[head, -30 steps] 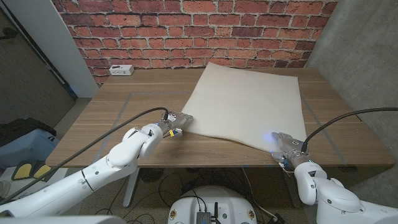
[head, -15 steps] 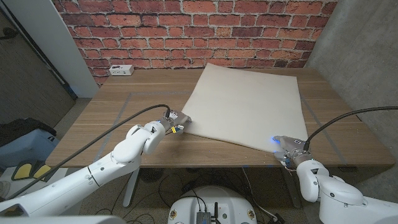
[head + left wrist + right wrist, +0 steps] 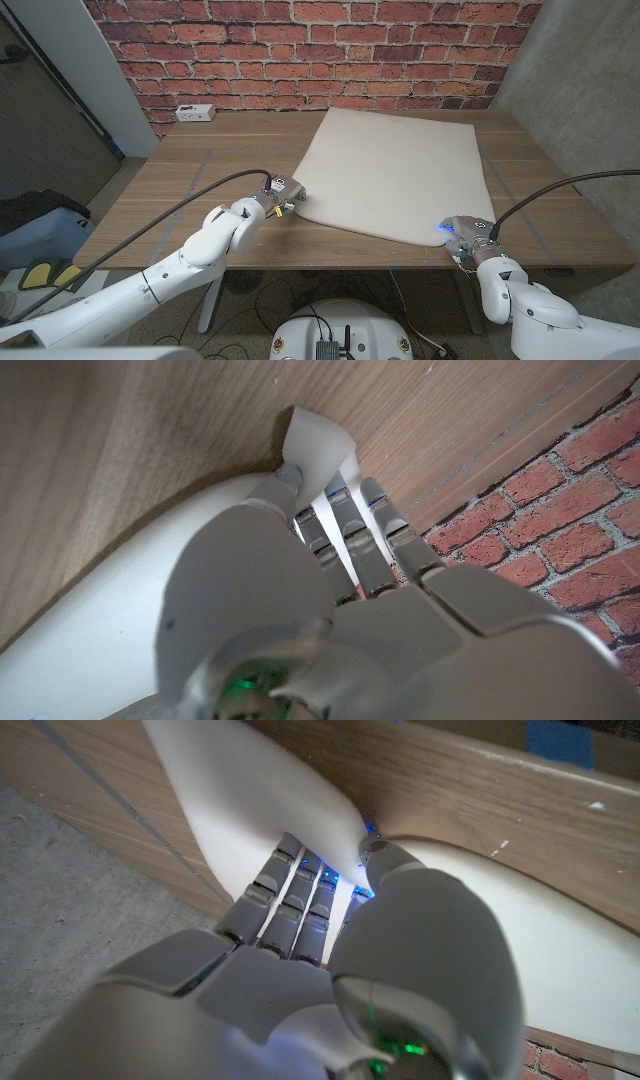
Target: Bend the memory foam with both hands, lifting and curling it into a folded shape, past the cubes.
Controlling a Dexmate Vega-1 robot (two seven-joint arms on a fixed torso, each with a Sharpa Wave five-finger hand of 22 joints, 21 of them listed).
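Left hand and right hand pinching memory foam corners on desk. Best to lift both together, slowly, then curl.

A red brick wall backs the wooden counter, flanked by a grey concrete wall; a white power strip sits at the counter's far edge.

Foam mostly behind robot hand

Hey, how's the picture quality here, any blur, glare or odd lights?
Head view: sharp, evenly lit, a blue glow at the right hand on the foam. Left wrist view: the left hand looms close and soft. Right wrist view: blue light between its fingers.
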